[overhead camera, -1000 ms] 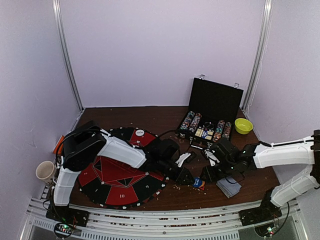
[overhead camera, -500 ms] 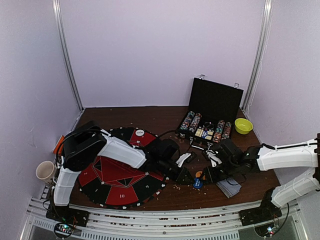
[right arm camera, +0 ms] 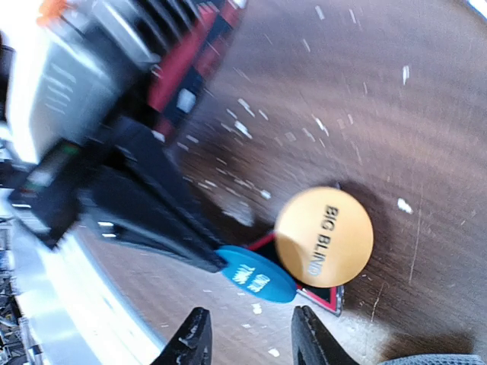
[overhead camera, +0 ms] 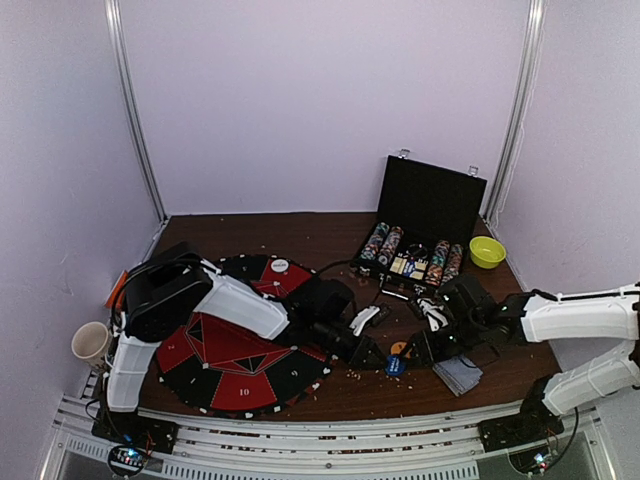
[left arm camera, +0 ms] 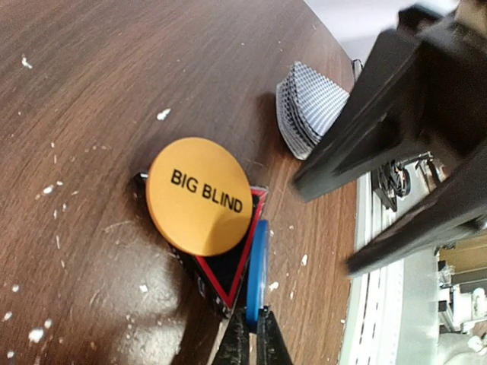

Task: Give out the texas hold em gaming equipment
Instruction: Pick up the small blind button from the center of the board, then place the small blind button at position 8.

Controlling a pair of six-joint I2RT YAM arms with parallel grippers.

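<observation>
A blue disc [left arm camera: 257, 262] stands on edge just above the wooden table, and my left gripper [left arm camera: 249, 318] is shut on its lower rim. From above, the blue disc [overhead camera: 395, 366] sits at the tip of the left gripper [overhead camera: 380, 358]. Beside it an orange disc [left arm camera: 199, 195] marked BIG BLIND lies flat on a small black-and-red triangle [left arm camera: 224, 277]. My right gripper [right arm camera: 251, 334] hovers open just short of the blue disc [right arm camera: 255, 275] and the orange disc [right arm camera: 323, 236], holding nothing. A stack of grey-blue-backed cards [overhead camera: 458, 374] lies to the right.
The black chip case [overhead camera: 430, 205] stands open at the back right with rows of striped chips [overhead camera: 410, 255]. A yellow bowl [overhead camera: 487, 251] is beside it. A red-and-black segmented mat [overhead camera: 240, 355] with a white disc [overhead camera: 279, 266] lies left. A mug [overhead camera: 90, 343] sits at the far left edge.
My left jaws have closed onto the blue disc. The right gripper has drifted slightly to the right and stays open.
</observation>
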